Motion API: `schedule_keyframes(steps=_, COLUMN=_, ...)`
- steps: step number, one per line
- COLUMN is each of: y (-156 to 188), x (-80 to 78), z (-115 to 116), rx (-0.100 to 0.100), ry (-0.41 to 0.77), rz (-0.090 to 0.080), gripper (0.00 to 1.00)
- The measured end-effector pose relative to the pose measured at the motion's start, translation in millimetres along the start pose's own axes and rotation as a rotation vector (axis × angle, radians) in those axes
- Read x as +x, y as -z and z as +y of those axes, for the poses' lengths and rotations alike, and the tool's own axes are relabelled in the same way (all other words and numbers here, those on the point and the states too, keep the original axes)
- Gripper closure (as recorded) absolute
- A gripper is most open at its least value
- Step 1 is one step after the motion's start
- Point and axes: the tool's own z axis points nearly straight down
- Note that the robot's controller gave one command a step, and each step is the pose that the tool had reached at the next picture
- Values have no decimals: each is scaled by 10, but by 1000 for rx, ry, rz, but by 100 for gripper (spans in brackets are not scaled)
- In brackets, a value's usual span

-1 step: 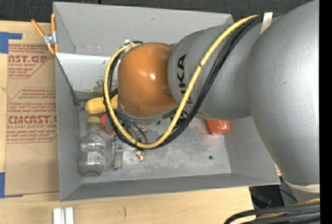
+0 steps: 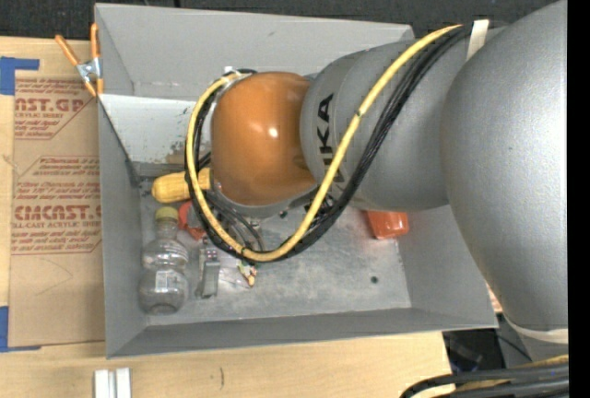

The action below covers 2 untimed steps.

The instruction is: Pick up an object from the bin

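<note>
Clutter sits along the left wall of the grey metal bin (image 2: 277, 32): a yellow rounded banana-like piece (image 2: 170, 188), a small red piece (image 2: 188, 217) just below it, and a clear crumpled plastic bottle (image 2: 163, 273) towards the near-left corner. An orange-red block (image 2: 387, 223) lies well apart from them on the floor nearer the right wall. The arm's glossy orange wrist cover (image 2: 256, 140) and its looped yellow and black cables (image 2: 277, 249) hang over the middle of the bin. What seems to be the gripper (image 2: 210, 271) reaches the floor just beside the bottle's right side. I cannot tell whether the jaws are apart or together, nor whether anything lies between them. The bottle is the nearest candidate and looks the riskiest: thin, smooth and round, it would likely squash, roll or squirt out sideways under a pinch. Closing beside it, not round it, would only shove it into the corner. The sloped left wall is near, so a drift that way could scrape metal, and the low cable loop could snag the red piece.
</note>
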Motion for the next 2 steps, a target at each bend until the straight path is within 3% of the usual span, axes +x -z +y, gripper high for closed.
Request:
schedule_keyframes(steps=1, y=-388, x=-106, z=-663, rx=0, ry=-13, rz=4, gripper=0)
schedule_keyframes(steps=2, y=-437, x=-243, z=-939, rx=4, ry=72, rz=3, gripper=0)
